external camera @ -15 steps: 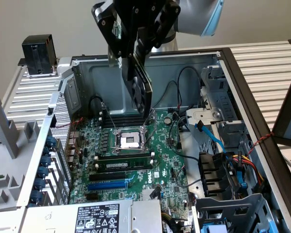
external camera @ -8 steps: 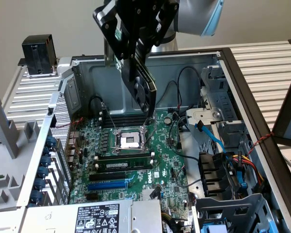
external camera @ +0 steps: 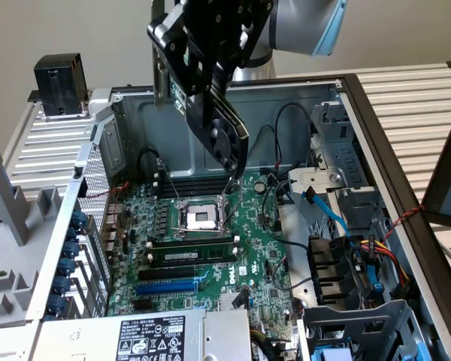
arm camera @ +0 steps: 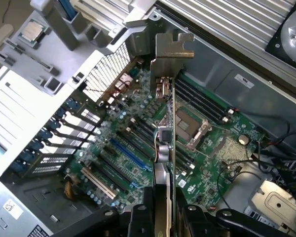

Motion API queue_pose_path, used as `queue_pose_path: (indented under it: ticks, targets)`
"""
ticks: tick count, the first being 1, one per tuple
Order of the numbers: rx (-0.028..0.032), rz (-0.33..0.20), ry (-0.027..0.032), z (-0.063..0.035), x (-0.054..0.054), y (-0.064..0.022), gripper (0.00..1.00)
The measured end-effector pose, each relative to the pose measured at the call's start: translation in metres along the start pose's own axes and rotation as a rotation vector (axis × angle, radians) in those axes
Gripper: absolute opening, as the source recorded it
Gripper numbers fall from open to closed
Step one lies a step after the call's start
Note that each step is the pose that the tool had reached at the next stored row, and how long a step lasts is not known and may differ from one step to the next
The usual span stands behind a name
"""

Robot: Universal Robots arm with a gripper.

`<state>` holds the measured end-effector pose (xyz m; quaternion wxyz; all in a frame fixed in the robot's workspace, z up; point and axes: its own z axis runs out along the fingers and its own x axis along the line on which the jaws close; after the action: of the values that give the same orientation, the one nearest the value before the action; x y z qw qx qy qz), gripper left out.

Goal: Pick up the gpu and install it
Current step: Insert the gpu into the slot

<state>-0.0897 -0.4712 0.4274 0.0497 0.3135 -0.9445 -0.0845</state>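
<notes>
Holding the gpu (external camera: 224, 134) pinched, the end effector (arm camera: 164, 221) hovers above the motherboard (external camera: 210, 248); seating likely demands alignment over the blue slot (external camera: 167, 286).

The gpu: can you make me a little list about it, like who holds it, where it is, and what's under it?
held by: gripper, shut on the gpu
where: up in the air, inside the open computer case
tilt: slanted, fan side showing in the exterior view
underneath: green motherboard, near the processor socket
plugged in: not yet; the blue slot has nothing in it
</notes>
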Motion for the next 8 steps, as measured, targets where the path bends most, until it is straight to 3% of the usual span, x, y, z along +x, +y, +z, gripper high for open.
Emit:
queue_pose_path:
  ticks: [8]
  targets:
    - [0.0179, -0.132, -0.0044, 0.0001, 0.0, 0.0, 0.27]
